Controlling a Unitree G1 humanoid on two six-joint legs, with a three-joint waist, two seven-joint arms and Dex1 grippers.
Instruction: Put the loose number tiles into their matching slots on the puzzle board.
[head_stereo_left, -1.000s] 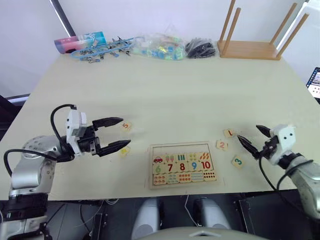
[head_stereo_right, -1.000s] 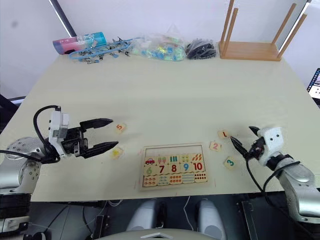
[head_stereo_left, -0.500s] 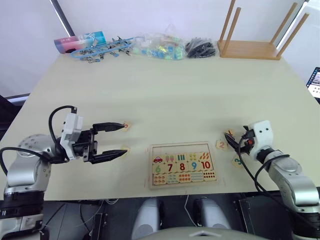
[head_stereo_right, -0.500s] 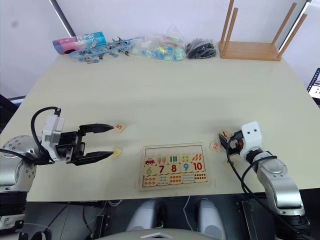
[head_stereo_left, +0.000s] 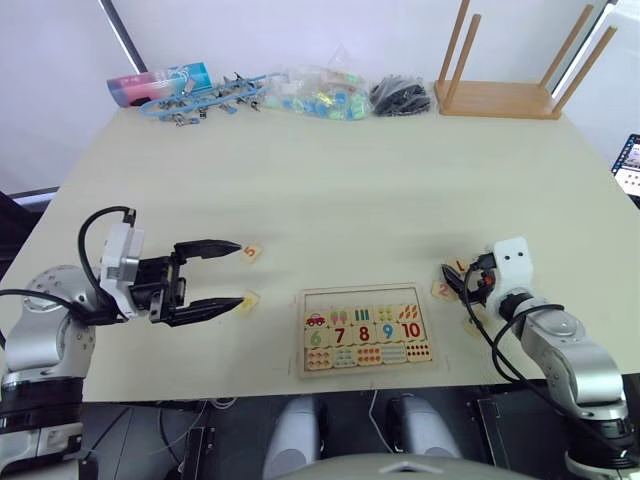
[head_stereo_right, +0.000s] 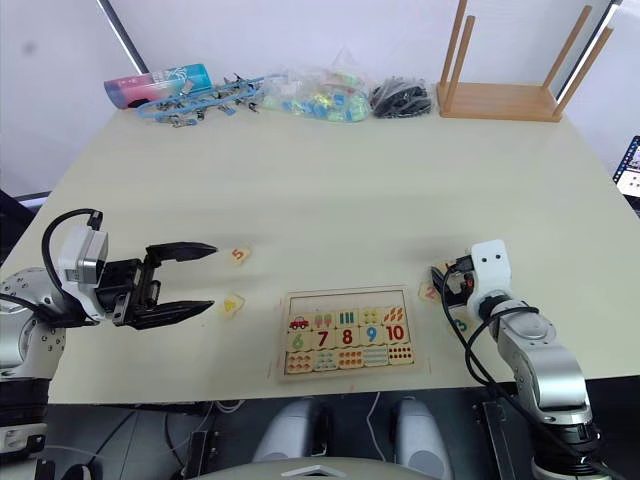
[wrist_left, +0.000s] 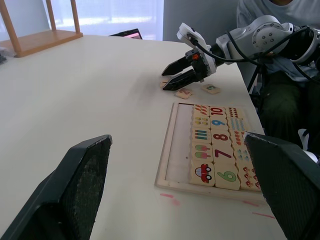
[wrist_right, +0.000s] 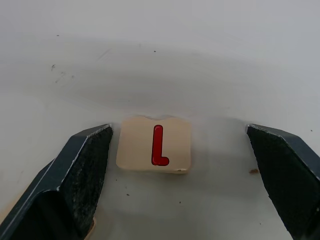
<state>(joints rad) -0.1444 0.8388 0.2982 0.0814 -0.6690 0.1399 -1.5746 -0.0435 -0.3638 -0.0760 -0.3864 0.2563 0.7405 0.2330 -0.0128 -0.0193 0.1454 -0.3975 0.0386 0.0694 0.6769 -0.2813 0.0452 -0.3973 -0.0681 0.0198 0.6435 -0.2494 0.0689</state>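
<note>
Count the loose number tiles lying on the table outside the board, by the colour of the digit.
Red tile: 1
Orange tiles: 2
Green tile: 1
Yellow tile: 1
Total: 5

Pale table: puzzle board near centre; loose number tiles left and right of it; wooden rack, bagged clutter far.
</note>
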